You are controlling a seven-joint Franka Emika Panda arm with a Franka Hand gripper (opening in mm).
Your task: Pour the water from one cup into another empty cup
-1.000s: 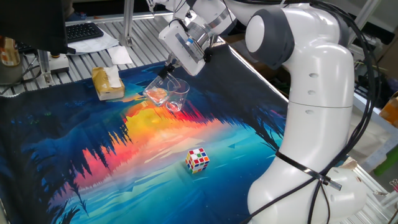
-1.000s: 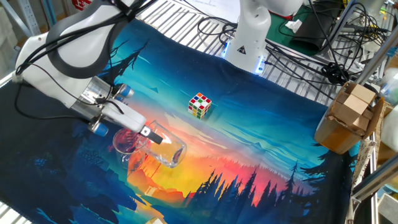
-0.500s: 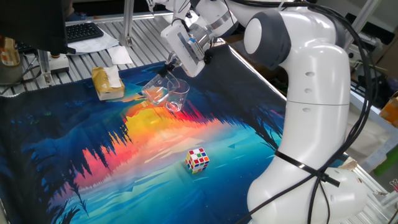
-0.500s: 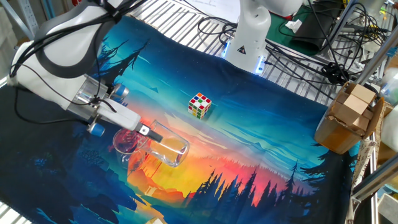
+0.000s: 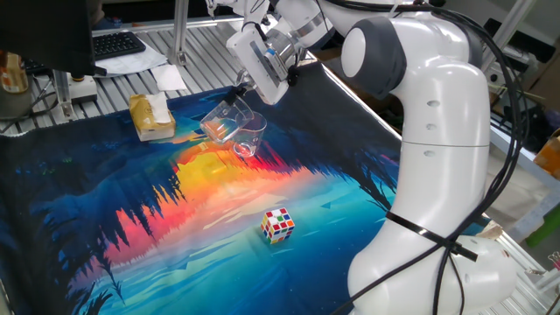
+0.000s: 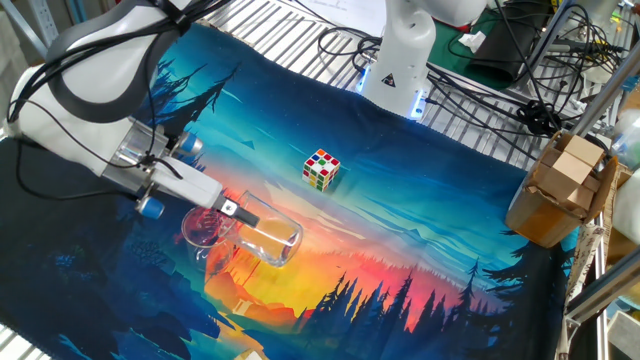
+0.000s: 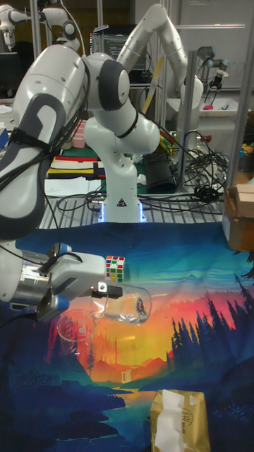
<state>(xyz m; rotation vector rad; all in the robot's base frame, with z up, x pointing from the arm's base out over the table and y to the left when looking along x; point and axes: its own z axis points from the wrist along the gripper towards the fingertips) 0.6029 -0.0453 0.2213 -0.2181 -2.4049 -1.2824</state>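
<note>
Your gripper [image 6: 232, 209] is closed on the rim of the tipped glass [image 6: 268, 240], which lies nearly on its side above the mat [image 6: 420, 210], its mouth turned towards the second glass. That second glass [image 6: 203, 228] stands upright on the mat just beside it, under the gripper's fingers, towards the mat's far edge from the arm's base.

Over the last second the gripper has kept almost still, and the held glass keeps about the same tilt. In the one fixed view the held glass [image 5: 220, 125] overlaps the standing one [image 5: 249, 134], and you cannot tell if they touch.

The water is hard to place. It is clear in clear glass, and none of the views shows a level in either glass; it may be pooled along the lower wall of the tipped glass, but treat that as a guess.

The mouth seems to point the right way for a pour into the upright glass, but you cannot tell whether the pour is done. The puzzle cube [image 6: 321, 169] and the tissue box [image 5: 150, 117] have not moved.
</note>
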